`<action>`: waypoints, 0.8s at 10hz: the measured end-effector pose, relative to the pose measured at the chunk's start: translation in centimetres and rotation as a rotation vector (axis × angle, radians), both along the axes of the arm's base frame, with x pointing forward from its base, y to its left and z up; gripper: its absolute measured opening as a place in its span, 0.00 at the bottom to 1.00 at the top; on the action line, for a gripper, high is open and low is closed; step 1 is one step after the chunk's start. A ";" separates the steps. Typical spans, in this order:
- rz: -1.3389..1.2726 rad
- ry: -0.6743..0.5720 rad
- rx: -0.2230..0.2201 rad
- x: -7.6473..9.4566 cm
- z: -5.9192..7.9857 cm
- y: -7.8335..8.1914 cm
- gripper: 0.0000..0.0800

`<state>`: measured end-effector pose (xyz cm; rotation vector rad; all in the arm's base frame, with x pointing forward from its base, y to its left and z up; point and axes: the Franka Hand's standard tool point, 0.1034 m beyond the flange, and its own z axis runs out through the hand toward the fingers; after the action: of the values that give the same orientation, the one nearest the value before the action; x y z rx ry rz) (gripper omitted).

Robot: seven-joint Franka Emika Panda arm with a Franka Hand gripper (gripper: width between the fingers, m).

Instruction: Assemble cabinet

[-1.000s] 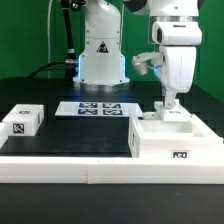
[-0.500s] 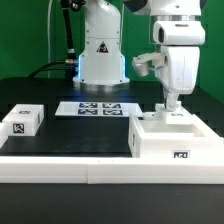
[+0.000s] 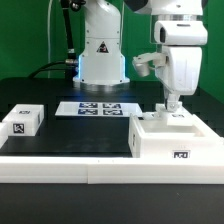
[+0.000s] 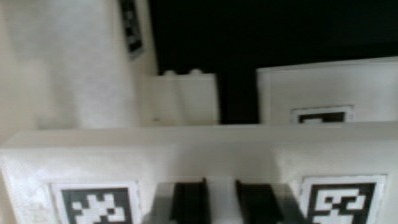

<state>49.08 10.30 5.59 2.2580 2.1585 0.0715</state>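
The cabinet (image 3: 176, 140) is a white open box with tags, standing at the front of the exterior view's right. My gripper (image 3: 170, 104) hangs straight down over its rear, holding a separate white part. In the wrist view the two dark fingers (image 4: 183, 203) stand a narrow gap apart around my gripper's middle (image 4: 221, 203), with white panel between them and a tag on the held part (image 4: 107, 160) at each side. The jaws look closed on that part. A second white panel (image 4: 329, 95) with a tag lies beyond.
A small white tagged block (image 3: 22, 120) lies at the exterior view's left. The marker board (image 3: 97, 108) lies flat in front of the white robot base (image 3: 102, 55). A white rim (image 3: 60, 165) runs along the table front.
The arm has drifted very slightly toward the exterior view's right. The held part has moved with it; the cabinet and the other parts have not visibly moved.
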 end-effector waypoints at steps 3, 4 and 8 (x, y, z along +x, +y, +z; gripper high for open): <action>-0.006 -0.005 0.001 3.1 0.1 0.2 0.09; -0.009 -0.013 0.003 4.5 0.2 0.4 0.09; -0.024 -0.029 0.006 7.3 0.3 0.2 0.09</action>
<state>56.33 10.49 5.86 2.2708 2.1203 0.1094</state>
